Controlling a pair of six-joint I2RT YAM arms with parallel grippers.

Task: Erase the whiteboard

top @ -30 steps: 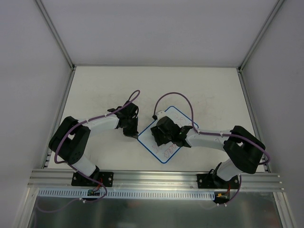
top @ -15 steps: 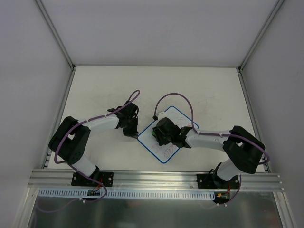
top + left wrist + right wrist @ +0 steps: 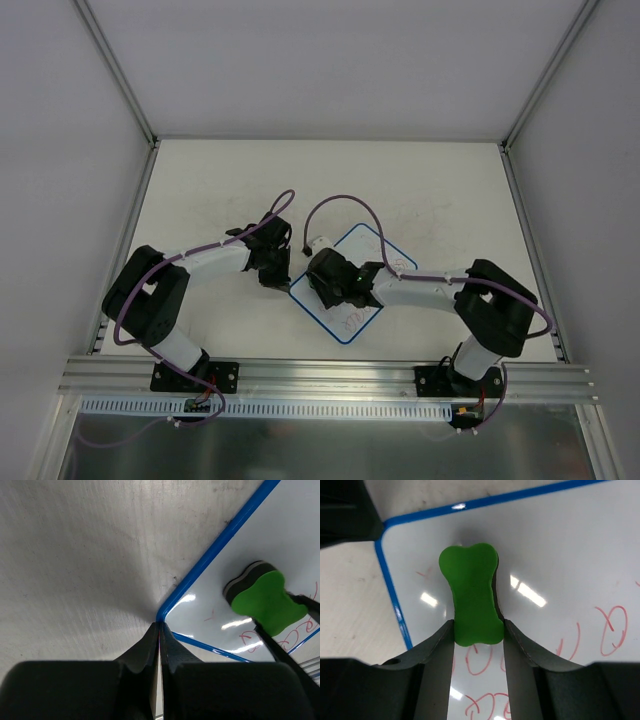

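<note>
Black-and-white arms (image 3: 215, 258) carry purple cables (image 3: 345, 197), jaws seemingly matte black

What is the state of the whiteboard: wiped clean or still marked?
Still marked: red scribbles show on the whiteboard beside the green eraser.

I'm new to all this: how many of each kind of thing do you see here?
Whiteboard: 1
Green eraser: 1
Robot arms: 2, the left arm and the right arm
Total: 4
</note>
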